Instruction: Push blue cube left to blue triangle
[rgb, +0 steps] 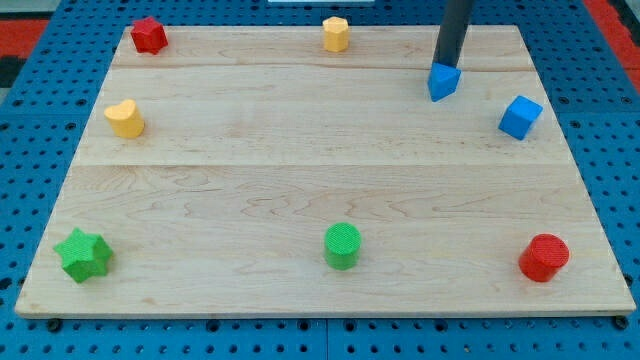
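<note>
The blue cube (520, 117) lies near the board's right edge, in the upper part of the view. The blue triangle (444, 82) lies to its left and slightly higher, about a block's width apart from it. My dark rod comes down from the view's top, and my tip (443, 65) touches the top edge of the blue triangle, to the upper left of the blue cube.
On the wooden board (300, 180) lie a red block (149, 35) at top left, a yellow block (336, 33) at top middle, a yellow heart (125, 119) at left, a green star (83, 254) at bottom left, a green cylinder (342, 245) at bottom middle, a red cylinder (544, 258) at bottom right.
</note>
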